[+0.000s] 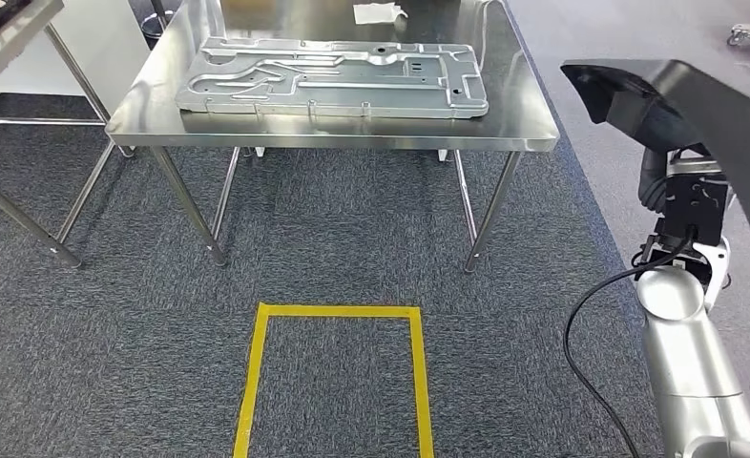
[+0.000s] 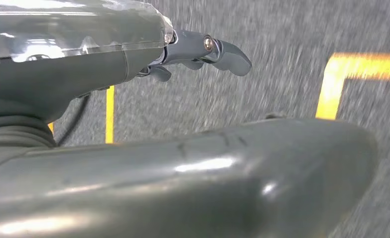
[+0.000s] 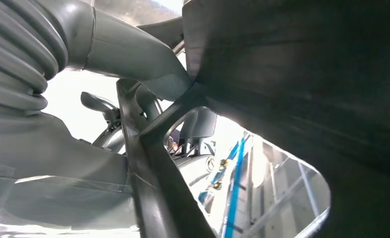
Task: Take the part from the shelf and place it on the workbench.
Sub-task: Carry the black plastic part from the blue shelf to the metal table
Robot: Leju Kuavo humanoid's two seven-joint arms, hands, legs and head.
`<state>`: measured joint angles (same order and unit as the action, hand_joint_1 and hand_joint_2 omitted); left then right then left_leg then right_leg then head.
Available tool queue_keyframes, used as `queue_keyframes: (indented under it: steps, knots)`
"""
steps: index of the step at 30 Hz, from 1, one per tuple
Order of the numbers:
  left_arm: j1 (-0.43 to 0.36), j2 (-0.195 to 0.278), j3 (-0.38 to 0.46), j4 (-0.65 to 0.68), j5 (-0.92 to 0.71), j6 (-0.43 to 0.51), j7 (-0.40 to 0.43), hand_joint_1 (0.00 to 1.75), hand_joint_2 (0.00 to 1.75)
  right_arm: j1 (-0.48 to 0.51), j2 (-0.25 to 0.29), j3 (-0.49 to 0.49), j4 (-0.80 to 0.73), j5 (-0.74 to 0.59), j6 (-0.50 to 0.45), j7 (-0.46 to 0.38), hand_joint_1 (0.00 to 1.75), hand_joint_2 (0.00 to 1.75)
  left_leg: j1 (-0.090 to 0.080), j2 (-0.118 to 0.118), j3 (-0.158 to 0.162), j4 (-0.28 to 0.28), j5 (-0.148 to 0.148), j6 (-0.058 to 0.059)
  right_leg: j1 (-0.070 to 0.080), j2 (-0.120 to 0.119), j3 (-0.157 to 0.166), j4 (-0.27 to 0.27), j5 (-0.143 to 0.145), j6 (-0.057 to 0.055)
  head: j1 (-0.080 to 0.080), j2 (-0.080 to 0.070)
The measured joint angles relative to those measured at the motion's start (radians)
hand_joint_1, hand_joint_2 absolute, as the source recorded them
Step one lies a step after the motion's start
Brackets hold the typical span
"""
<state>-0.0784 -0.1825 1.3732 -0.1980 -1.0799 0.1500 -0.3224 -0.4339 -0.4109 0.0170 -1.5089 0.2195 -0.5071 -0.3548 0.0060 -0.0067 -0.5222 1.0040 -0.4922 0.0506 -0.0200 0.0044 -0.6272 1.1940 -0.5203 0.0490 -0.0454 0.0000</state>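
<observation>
In the head view a black moulded part hangs in the air at the far right, past the corner of the steel workbench. My right hand grips it from below, with the silver forearm rising under it. The right wrist view has the same black part close up, its thin ribs running between my thumb and fingers. My left hand hangs over the grey carpet, its fingers stretched out and apart with nothing in them.
A large flat silver metal plate covers most of the workbench top, and a white sheet lies at its far edge. A second steel table stands at the left. A yellow tape rectangle marks the carpet in front.
</observation>
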Motion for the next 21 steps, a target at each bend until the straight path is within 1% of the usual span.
queue_keyframes:
  steps: [1,2,3,4,5,6,7,8,9,10,11,12,13,14,15,16,17,18,19,20,21]
  knots:
    - [0.000,0.001,0.000,0.000,-0.001,0.000,0.001,0.00,0.00,-0.014,-0.001,0.011,0.009,0.002,0.007,0.006,1.75,1.75,0.000,-0.001,0.007,0.000,-0.009,0.000,-0.001,0.000,-0.044,0.050,-0.025,0.005,0.000,0.000]
    - [0.001,0.002,0.000,0.000,-0.002,0.000,0.001,0.00,0.00,-0.029,-0.002,0.024,0.019,0.005,0.017,0.013,1.75,1.75,0.000,-0.002,0.017,0.000,-0.020,-0.001,-0.002,0.000,-0.081,0.080,-0.047,0.008,0.000,0.000]
    - [0.003,0.002,0.000,0.000,-0.003,-0.001,0.001,0.00,0.00,-0.047,-0.002,0.040,0.031,0.010,0.026,0.020,1.75,1.75,0.000,-0.003,0.030,0.000,-0.032,-0.002,-0.004,-0.001,-0.104,0.081,-0.060,0.009,0.000,0.000]
    - [0.004,0.002,0.000,0.000,-0.003,-0.001,0.001,0.00,0.00,-0.068,-0.002,0.057,0.046,0.016,0.034,0.027,1.75,1.75,0.000,-0.004,0.045,0.000,-0.045,-0.005,-0.005,-0.002,-0.115,0.055,-0.057,0.010,0.000,0.000]
    - [0.005,0.002,0.000,0.000,-0.003,-0.001,0.001,0.00,0.00,-0.092,-0.001,0.077,0.062,0.024,0.040,0.031,1.75,1.75,0.000,-0.005,0.064,0.000,-0.061,-0.007,-0.005,-0.003,-0.116,0.005,-0.027,0.010,0.000,0.000]
    - [0.006,0.002,0.000,0.000,-0.002,0.000,0.001,0.00,0.00,-0.114,0.000,0.095,0.079,0.032,0.043,0.034,1.75,1.75,0.001,-0.006,0.079,-0.001,-0.077,-0.010,-0.005,-0.004,-0.112,-0.054,0.043,0.007,0.000,0.000]
    - [0.004,0.002,0.001,0.000,0.000,0.001,0.001,0.00,0.00,-0.135,0.005,0.114,0.100,0.041,0.045,0.036,1.75,1.75,0.002,-0.006,0.093,-0.002,-0.092,-0.015,-0.001,-0.005,-0.114,-0.098,0.109,0.003,-0.001,0.000]
    - [0.002,0.002,0.002,0.000,0.001,0.003,0.002,0.00,0.00,-0.153,0.010,0.134,0.120,0.048,0.045,0.038,1.75,1.75,0.002,-0.006,0.101,-0.006,-0.103,-0.021,0.004,-0.005,-0.114,-0.133,0.161,-0.005,0.000,0.000]
    - [0.000,0.003,0.003,0.000,0.002,0.004,0.002,0.00,0.00,-0.163,0.016,0.153,0.138,0.055,0.045,0.039,1.75,1.75,0.004,-0.006,0.108,-0.013,-0.109,-0.027,0.008,-0.005,-0.115,-0.149,0.190,-0.015,0.000,0.000]
    - [-0.004,0.003,0.004,0.000,0.002,0.004,0.002,0.00,0.00,-0.173,0.021,0.172,0.153,0.062,0.043,0.040,1.75,1.75,0.005,-0.004,0.112,-0.016,-0.107,-0.034,0.012,-0.005,-0.113,-0.153,0.178,-0.025,0.000,0.000]
    - [-0.006,0.003,0.004,0.000,0.002,0.006,0.002,0.00,0.00,-0.183,0.026,0.188,0.163,0.068,0.040,0.041,1.75,1.75,0.004,-0.004,0.111,-0.011,-0.099,-0.040,0.011,-0.006,-0.101,-0.163,0.167,-0.035,0.001,0.000]
    - [-0.008,0.004,0.005,0.000,0.002,0.006,0.002,0.00,0.00,-0.198,0.033,0.203,0.175,0.075,0.035,0.041,1.75,1.75,0.004,-0.003,0.100,0.017,-0.081,-0.045,0.009,-0.007,-0.088,-0.169,0.158,-0.043,0.001,0.000]
    - [-0.010,0.004,0.005,0.000,0.002,0.007,0.003,0.00,0.00,-0.218,0.043,0.215,0.189,0.081,0.031,0.042,1.75,1.75,0.003,-0.002,0.072,0.070,-0.062,-0.049,0.007,-0.007,-0.070,-0.177,0.149,-0.050,0.000,0.000]
    - [-0.011,0.005,0.005,0.000,0.002,0.008,0.003,0.00,0.00,-0.236,0.056,0.230,0.209,0.088,0.026,0.043,1.75,1.75,0.003,-0.002,0.034,0.136,-0.051,-0.051,0.006,-0.006,-0.050,-0.186,0.139,-0.055,-0.001,0.000]
    - [-0.010,0.005,0.006,0.000,0.002,0.009,0.004,0.00,0.00,-0.250,0.072,0.245,0.232,0.095,0.022,0.045,1.75,1.75,0.004,-0.001,-0.012,0.205,-0.061,-0.053,0.006,-0.006,-0.025,-0.195,0.126,-0.059,-0.002,0.000]
    - [-0.009,0.005,0.006,0.000,0.003,0.011,0.006,0.00,0.00,-0.258,0.087,0.260,0.256,0.102,0.019,0.048,1.75,1.75,0.004,-0.001,-0.054,0.255,-0.093,-0.054,0.006,-0.006,-0.001,-0.202,0.112,-0.061,-0.002,0.000]
    - [-0.007,0.005,0.007,0.000,0.003,0.013,0.008,0.00,0.00,-0.263,0.104,0.274,0.279,0.109,0.017,0.050,1.75,1.75,0.005,-0.001,-0.090,0.281,-0.138,-0.055,0.006,-0.005,0.024,-0.207,0.097,-0.062,-0.002,0.000]
    - [-0.005,0.005,0.008,0.000,0.003,0.014,0.010,0.00,0.00,-0.269,0.120,0.284,0.298,0.115,0.015,0.052,1.75,1.75,0.004,0.000,-0.118,0.283,-0.181,-0.056,0.007,-0.004,0.048,-0.211,0.082,-0.062,-0.002,0.000]
    - [-0.004,0.005,0.009,0.000,0.003,0.016,0.012,0.00,0.00,-0.278,0.134,0.291,0.313,0.121,0.012,0.053,1.75,1.75,0.004,0.000,-0.138,0.261,-0.200,-0.056,0.007,-0.003,0.069,-0.212,0.067,-0.062,-0.002,0.000]
    - [-0.002,0.005,0.009,0.000,0.003,0.017,0.014,0.00,0.00,-0.289,0.147,0.296,0.325,0.125,0.009,0.053,1.75,1.75,0.004,0.000,-0.151,0.221,-0.185,-0.053,0.007,-0.003,0.090,-0.213,0.051,-0.060,-0.003,0.000]
    - [0.000,0.005,0.010,0.000,0.002,0.018,0.016,0.00,0.00,-0.299,0.158,0.299,0.334,0.128,0.005,0.053,1.75,1.75,0.003,0.000,-0.159,0.164,-0.121,-0.047,0.007,-0.003,0.109,-0.213,0.034,-0.058,-0.002,0.000]
